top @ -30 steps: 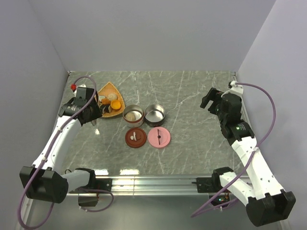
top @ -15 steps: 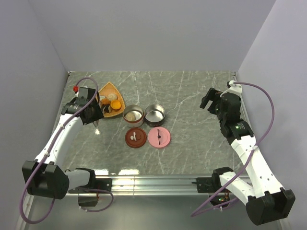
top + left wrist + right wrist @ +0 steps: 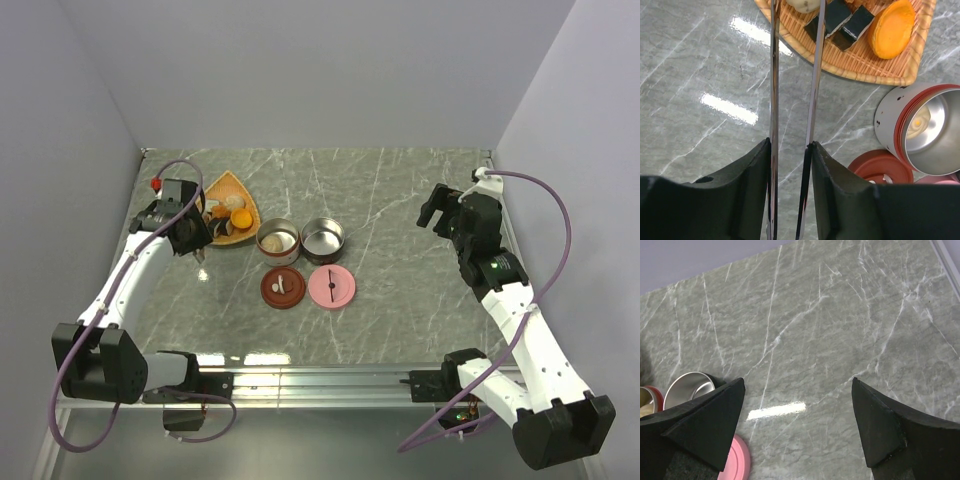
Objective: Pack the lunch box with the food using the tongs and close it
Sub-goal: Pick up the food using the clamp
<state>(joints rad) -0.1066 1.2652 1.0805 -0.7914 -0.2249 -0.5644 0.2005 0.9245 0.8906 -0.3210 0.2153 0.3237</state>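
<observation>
My left gripper [image 3: 791,145] is shut on the tongs [image 3: 815,75], whose two thin metal arms reach over the table to the orange woven plate [image 3: 865,70]. On the plate lie the food pieces: dark rolls [image 3: 850,25], an orange chunk [image 3: 892,27] and a beige ball [image 3: 802,5]. The tong tips run out of the top of the left wrist view, one arm crossing a dark roll. The lunch box is two round tins: one [image 3: 278,240] holds a beige piece [image 3: 920,122], the other [image 3: 322,237] stands beside it. My right gripper [image 3: 797,385] is open over bare table at the far right.
A dark red lid [image 3: 282,288] and a pink lid [image 3: 332,287] lie flat in front of the tins. The plate [image 3: 228,185] sits at the back left near the left wall. Grey walls close the table on three sides.
The left arm has sunk slightly, and its jaws have closed further on the tongs. The right arm has stayed still.
</observation>
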